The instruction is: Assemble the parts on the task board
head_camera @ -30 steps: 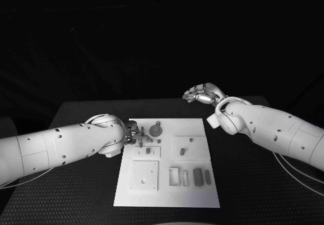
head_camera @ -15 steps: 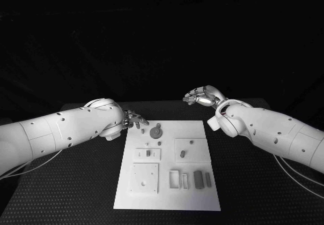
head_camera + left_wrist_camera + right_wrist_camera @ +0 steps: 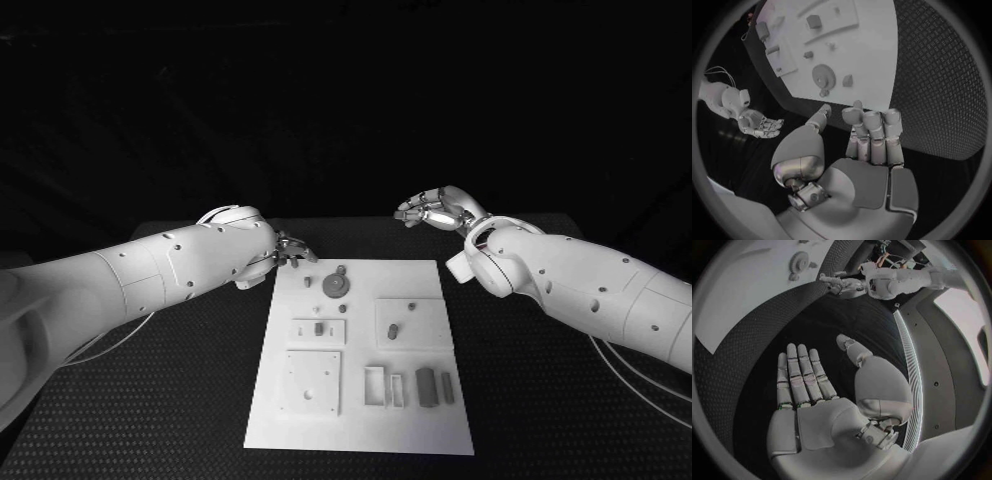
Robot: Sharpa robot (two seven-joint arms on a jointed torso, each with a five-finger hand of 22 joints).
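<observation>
Lowered towards the flat white rectangular task board (image 3: pixel 361 400), the silver left hand (image 3: pixel 289 250) is now seen at its 11 o'clock corner, fingers loosely curled, nothing held. Silver right hand (image 3: pixel 437 211) is parked around 1 o'clock, spread flat and empty, and the small grey parts (image 3: pixel 426 382) are left lying on the board.

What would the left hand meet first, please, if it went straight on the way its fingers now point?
Probably the top of the task board: the left hand is empty and points nearly straight down at the board's far left corner, though depth is unclear.
</observation>
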